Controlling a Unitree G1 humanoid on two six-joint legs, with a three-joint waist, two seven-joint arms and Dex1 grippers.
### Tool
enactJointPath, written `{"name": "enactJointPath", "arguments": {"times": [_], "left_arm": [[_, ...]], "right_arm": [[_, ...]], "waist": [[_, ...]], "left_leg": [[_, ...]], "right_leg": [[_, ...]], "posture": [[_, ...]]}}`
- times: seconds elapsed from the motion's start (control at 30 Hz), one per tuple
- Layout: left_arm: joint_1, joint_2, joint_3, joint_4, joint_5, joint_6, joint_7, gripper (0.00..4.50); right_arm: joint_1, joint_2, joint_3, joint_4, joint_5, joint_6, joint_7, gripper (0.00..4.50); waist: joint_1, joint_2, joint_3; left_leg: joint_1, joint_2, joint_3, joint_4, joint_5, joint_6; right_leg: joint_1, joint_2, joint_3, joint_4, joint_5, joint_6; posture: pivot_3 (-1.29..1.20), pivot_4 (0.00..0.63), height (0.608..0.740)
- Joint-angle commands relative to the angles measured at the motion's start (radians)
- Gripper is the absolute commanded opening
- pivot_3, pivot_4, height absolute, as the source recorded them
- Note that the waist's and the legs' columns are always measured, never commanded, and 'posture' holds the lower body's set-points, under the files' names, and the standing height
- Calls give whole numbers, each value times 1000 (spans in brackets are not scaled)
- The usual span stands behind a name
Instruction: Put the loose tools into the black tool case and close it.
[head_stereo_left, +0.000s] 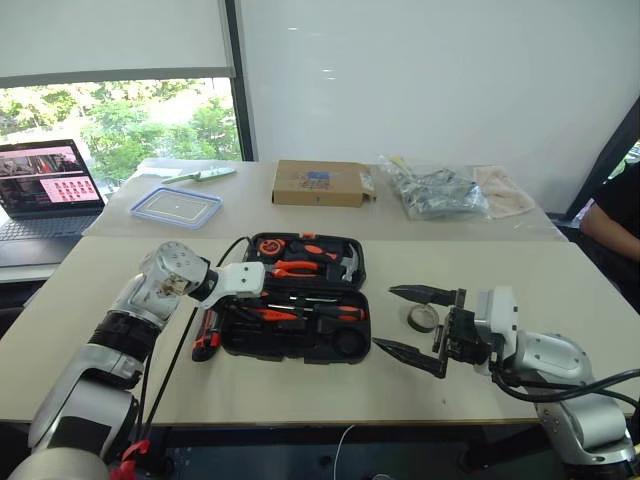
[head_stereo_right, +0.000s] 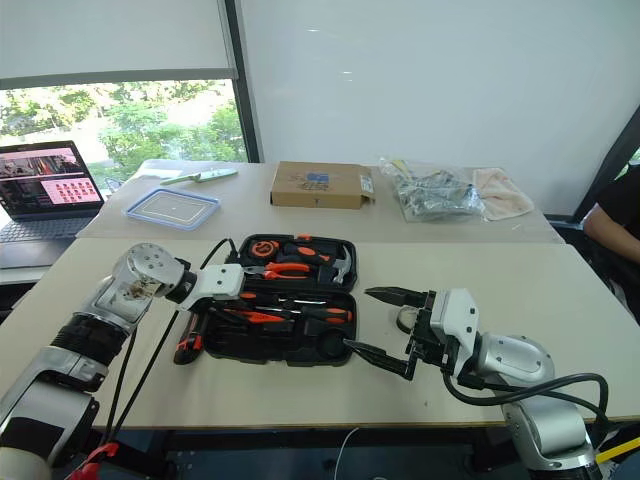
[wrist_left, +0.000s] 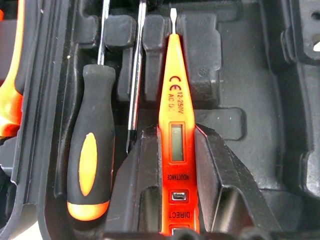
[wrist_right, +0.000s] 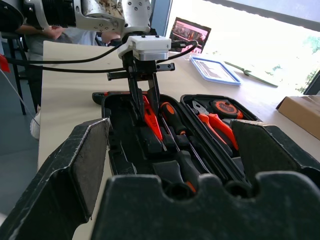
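Open case on the table. Left end effector over its near half, clamped on the slim orange screwdriver. Right end effector just right of the case, spread wide, holding nothing; tape roll beside it.

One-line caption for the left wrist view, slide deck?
Left gripper holding the slim orange screwdriver over its slot in the black tool case.
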Motion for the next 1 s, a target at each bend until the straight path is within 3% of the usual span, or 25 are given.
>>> {"name": "enactJointPath", "arguments": {"times": [0.03,0.07,0.13,0.27,0.47,0.67,0.77,0.93,1.0], "left_arm": [[39,5,-28,24,28,14,-4,459],[41,-3,-10,14,-1,19,-13,459],[42,-20,23,-4,-47,27,-14,1472],[41,-41,77,-47,-131,14,-35,2729],[39,-9,125,-113,-207,51,-86,2729],[38,26,165,-108,-225,50,-58,2729],[45,9,175,-70,-209,22,3,2029],[72,-11,166,-45,-208,8,45,196],[80,-16,169,-46,-209,7,56,90]], "right_arm": [[-15,5,-10,-13,1,-26,-3,4500],[-17,7,-8,-10,-1,-26,-4,4500],[-21,9,-6,-7,-4,-27,-4,4500],[-24,11,-6,1,-5,-29,2,4500],[-36,7,-1,17,-4,-28,15,4500],[-48,10,5,32,-5,-31,23,4500],[-53,16,12,38,-8,-33,25,4500],[-59,22,16,42,-10,-32,29,4500],[-58,21,14,44,-9,-33,32,4500]], "waist": [[-1,0,0],[-1,0,0],[-2,0,0],[0,0,0],[6,0,0],[3,0,0],[4,0,0],[5,0,0],[4,0,0]], "left_leg": [[0,0,0,0,0,0],[0,0,0,0,0,0],[1,0,0,0,0,0],[-1,0,0,0,0,0],[-14,-2,0,2,0,-1],[-15,-2,0,2,1,-1],[-15,-2,0,2,1,-1],[-15,-2,0,2,1,-1],[-15,-2,0,2,1,-1]], "right_leg": [[0,0,0,0,0,0],[0,0,0,0,0,0],[0,0,1,0,0,0],[-2,0,1,0,0,0],[-12,-1,1,0,1,1],[-13,0,1,0,1,1],[-13,0,1,0,1,1],[-12,-1,1,0,1,2],[-13,0,1,0,1,2]], "posture": [[0,150,740],[0,150,740],[0,150,740],[0,150,740],[0,150,740],[0,150,740],[0,150,740],[0,150,740],[0,150,740]]}}
